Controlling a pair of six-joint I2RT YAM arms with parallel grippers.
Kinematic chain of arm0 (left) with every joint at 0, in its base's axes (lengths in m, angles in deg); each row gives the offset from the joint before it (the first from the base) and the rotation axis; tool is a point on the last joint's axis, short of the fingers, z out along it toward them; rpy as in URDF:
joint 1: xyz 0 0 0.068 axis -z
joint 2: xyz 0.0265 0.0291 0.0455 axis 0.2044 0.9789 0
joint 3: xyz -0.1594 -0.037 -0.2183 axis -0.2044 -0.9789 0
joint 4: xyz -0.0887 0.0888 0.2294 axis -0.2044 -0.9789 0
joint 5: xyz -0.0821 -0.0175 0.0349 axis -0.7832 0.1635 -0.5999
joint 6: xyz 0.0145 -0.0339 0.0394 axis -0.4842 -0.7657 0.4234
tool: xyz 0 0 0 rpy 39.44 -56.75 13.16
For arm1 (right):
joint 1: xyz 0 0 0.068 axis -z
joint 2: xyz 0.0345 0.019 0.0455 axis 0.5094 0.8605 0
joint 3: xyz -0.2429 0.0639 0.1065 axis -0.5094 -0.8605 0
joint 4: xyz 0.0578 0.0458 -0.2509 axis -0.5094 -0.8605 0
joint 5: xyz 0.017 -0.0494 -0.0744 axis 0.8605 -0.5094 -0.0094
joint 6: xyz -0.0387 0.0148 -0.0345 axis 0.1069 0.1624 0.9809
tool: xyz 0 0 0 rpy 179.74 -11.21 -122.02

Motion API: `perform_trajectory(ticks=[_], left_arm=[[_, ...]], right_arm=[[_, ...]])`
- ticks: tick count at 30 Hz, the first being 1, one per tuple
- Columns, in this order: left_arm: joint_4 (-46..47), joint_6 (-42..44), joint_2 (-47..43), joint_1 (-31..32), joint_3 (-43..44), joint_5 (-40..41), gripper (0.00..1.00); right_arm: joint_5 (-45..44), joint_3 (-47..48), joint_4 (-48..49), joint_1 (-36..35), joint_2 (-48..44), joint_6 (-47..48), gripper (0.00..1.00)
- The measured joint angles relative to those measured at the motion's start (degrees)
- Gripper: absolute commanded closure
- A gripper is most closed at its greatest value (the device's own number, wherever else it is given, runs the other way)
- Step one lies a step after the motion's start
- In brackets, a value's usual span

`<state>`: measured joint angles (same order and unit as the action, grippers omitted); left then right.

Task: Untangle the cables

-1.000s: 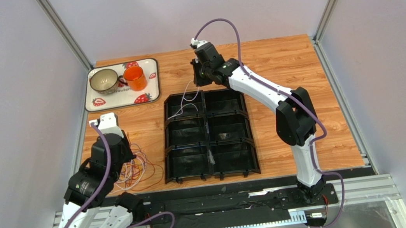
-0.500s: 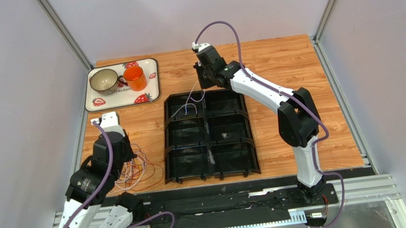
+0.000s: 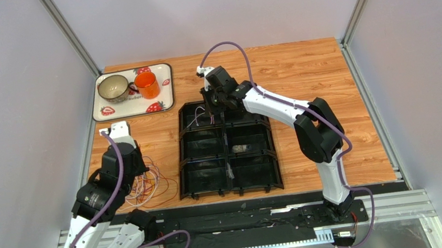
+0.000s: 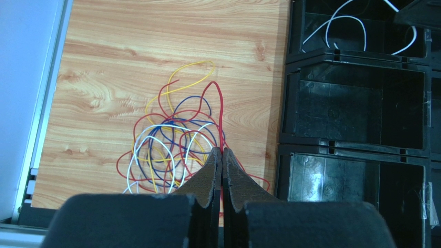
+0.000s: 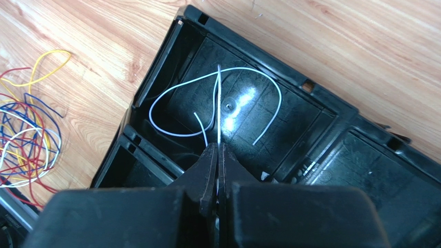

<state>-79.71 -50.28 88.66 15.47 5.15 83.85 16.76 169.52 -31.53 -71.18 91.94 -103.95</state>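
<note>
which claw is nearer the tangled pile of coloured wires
Left. Left claw pinches a red strand in the pile; right claw holds a white wire over the black plastic tray.

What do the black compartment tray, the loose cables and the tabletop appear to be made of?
The compartment tray looks like moulded black plastic, semi-gloss: its floors throw soft glare. The cables are probably plastic-insulated wire, smooth and solid red, yellow, blue or white: they keep springy loops. The tabletop is wood-look, possibly laminate: even grain, a flat low sheen.
</note>
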Motion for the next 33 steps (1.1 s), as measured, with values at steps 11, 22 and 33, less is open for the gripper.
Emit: perform_trajectory(ticks=[11,22,33], left_arm=[[0.0,0.0,0.0,0.0,0.0,-0.02,1.0],[0.02,0.02,0.0,0.0,-0.02,-0.26,1.0],[-0.72,0.2,2.95,0.0,2.6,-0.46,1.0]], right_arm=[[-8.2,1.64,-0.55,-0.26,4.87,1.73,0.72],[-14.08,2.8,-4.42,-3.04,-1.6,5.84,0.45],[-16.28,-5.25,-6.27,-4.81,-22.29,4.57,0.44]])
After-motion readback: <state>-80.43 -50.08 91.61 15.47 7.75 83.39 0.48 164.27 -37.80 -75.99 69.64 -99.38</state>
